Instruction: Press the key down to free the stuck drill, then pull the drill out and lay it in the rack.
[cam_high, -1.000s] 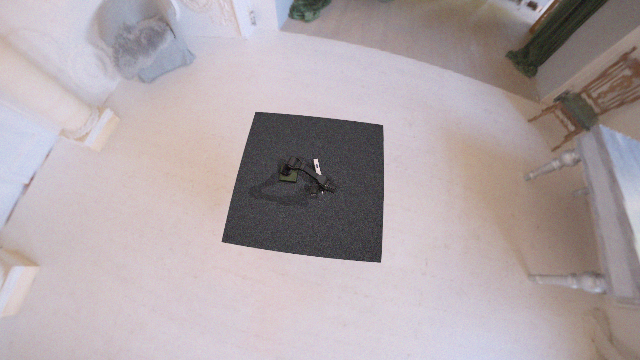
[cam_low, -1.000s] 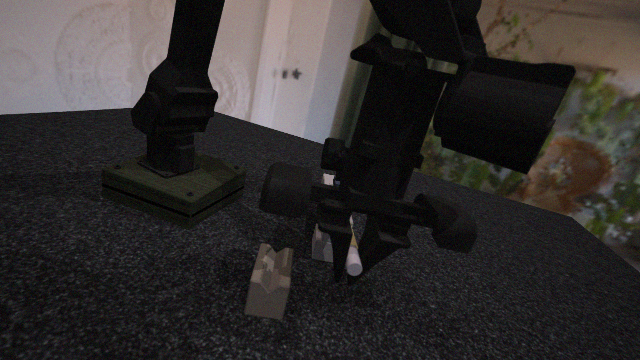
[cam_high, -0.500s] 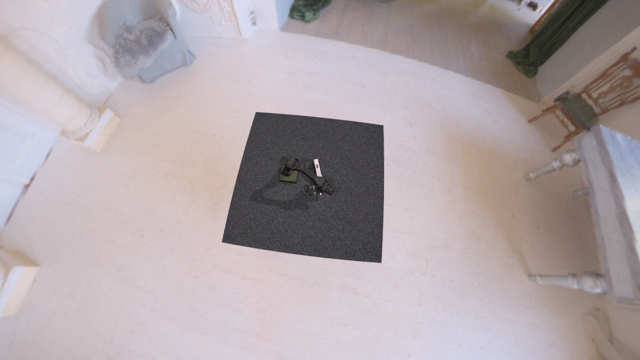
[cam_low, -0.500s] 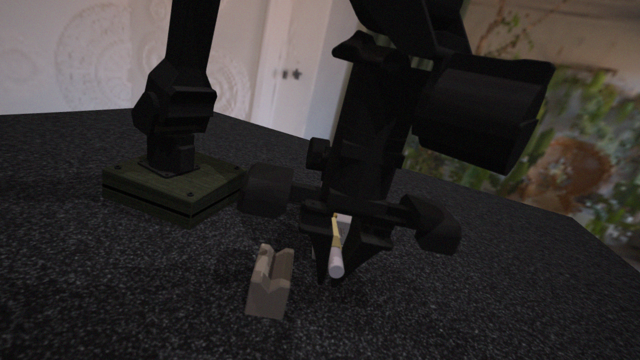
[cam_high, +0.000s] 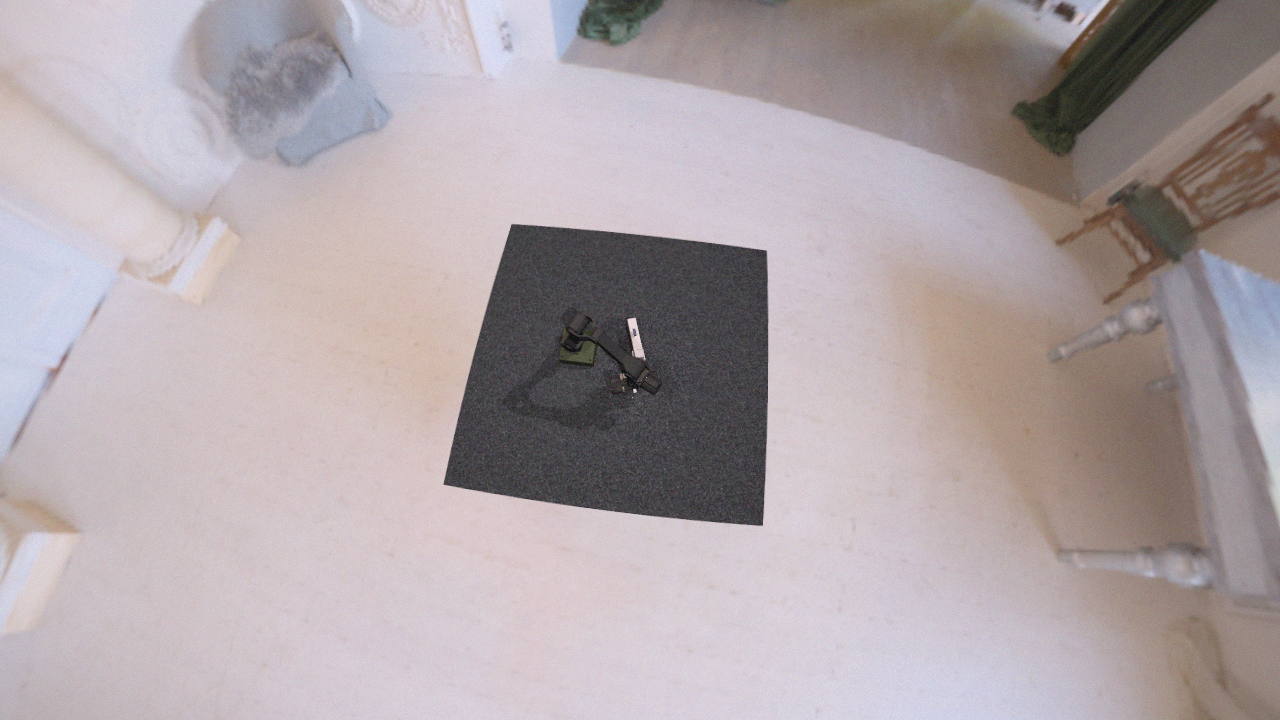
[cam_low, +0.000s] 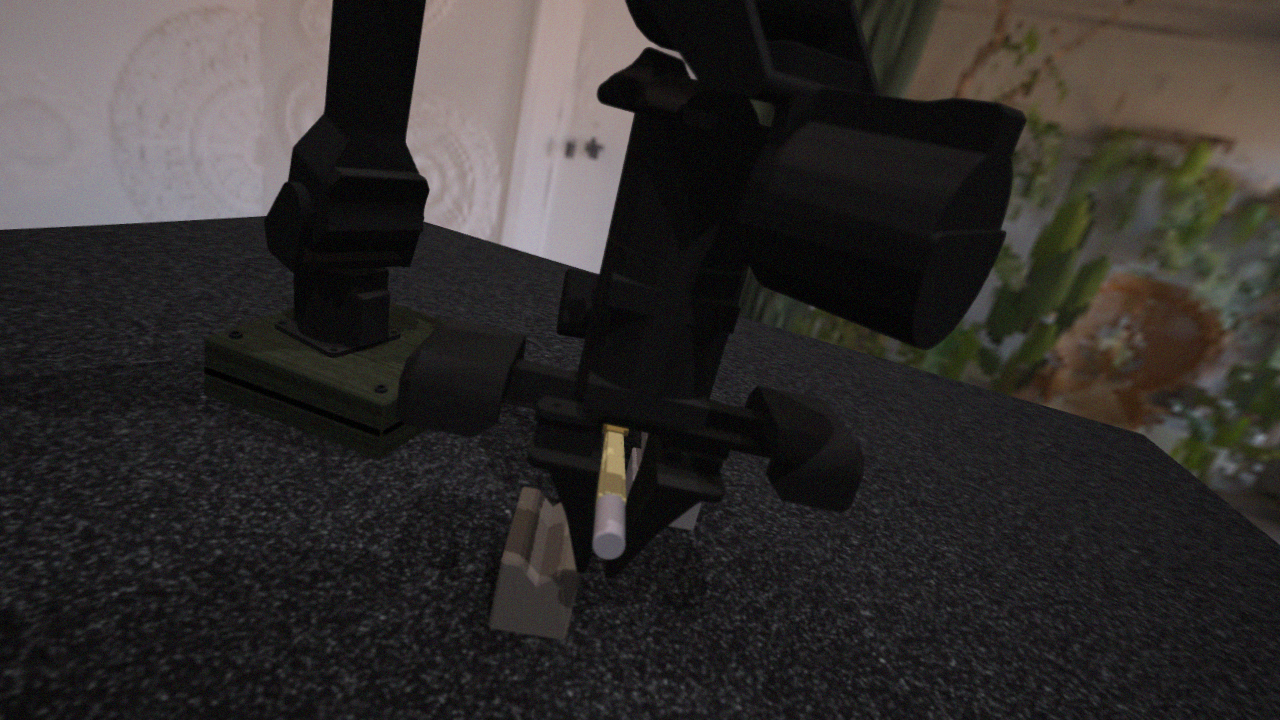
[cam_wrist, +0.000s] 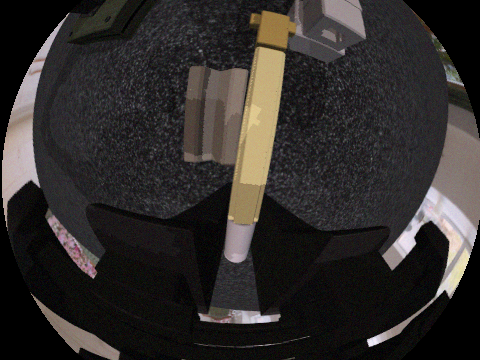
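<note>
My gripper (cam_low: 597, 562) (cam_wrist: 240, 190) is shut on the drill, near its white end. The drill (cam_low: 612, 474) (cam_wrist: 262, 110) has a long yellow shaft and a gold cross-piece at its far end. It is held above the mat, with that far end outside the pale grey housing (cam_high: 632, 333) (cam_low: 687, 518) (cam_wrist: 340, 15). In the wrist view the cross-piece overlaps the housing's near left edge. The rack (cam_low: 532, 595) (cam_wrist: 216, 115) is a brownish-grey block with a V-groove. The drill runs just right of it in the wrist view, overlapping its right edge. I cannot make out the key.
The arm's green base (cam_high: 577, 356) (cam_low: 304, 367) (cam_wrist: 107, 22) stands to the left of the housing in the top view. The dark speckled mat (cam_high: 698, 447) (cam_low: 268, 582) (cam_wrist: 135, 200) lies under everything. The arm hides most of the housing in the exterior view.
</note>
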